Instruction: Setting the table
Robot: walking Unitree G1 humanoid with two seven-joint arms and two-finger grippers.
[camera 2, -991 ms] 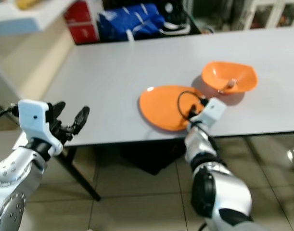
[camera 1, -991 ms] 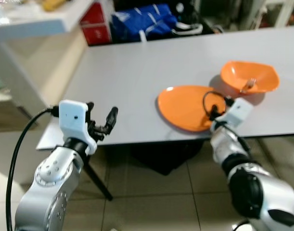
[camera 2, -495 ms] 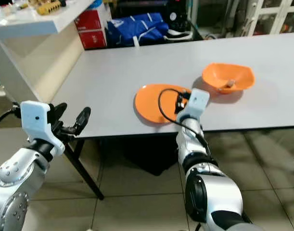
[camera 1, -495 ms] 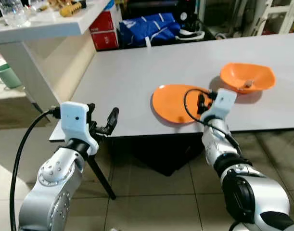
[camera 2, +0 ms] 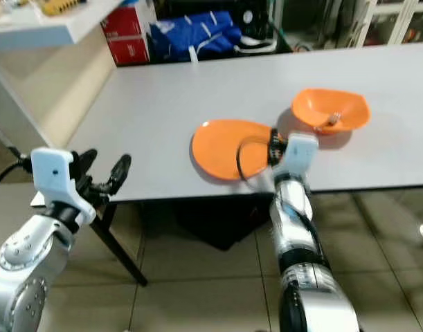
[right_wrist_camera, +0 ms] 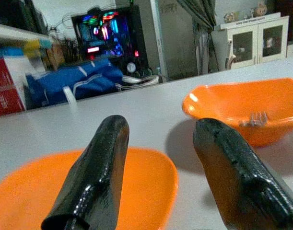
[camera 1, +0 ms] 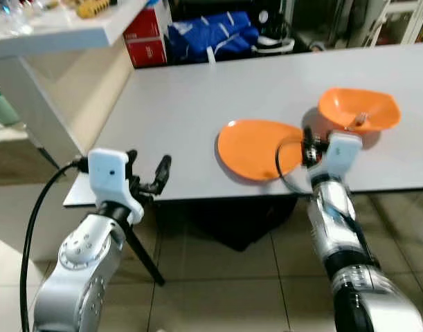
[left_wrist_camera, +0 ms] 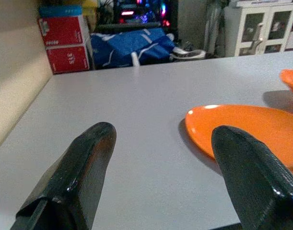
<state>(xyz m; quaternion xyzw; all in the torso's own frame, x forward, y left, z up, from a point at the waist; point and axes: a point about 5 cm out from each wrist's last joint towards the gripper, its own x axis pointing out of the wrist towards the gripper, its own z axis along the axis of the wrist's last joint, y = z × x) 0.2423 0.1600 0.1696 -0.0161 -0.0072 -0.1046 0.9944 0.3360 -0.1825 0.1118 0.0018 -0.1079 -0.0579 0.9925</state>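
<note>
While over plate [camera 1: 256, 146], right gripper [right_wrist_camera: 158, 177] agape.

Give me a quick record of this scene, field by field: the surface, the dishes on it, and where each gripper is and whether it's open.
surface: grey table
plate: flat orange plate, near the table's front edge
bowl: orange bowl, to the robot's right of the plate and farther back, apart from it; a fork rests inside
right gripper: right gripper, open, empty, over the plate's right rim, pointing toward the bowl
left gripper: left gripper, open, empty, at the table's front left edge
background: blue bag, red boxes
</note>
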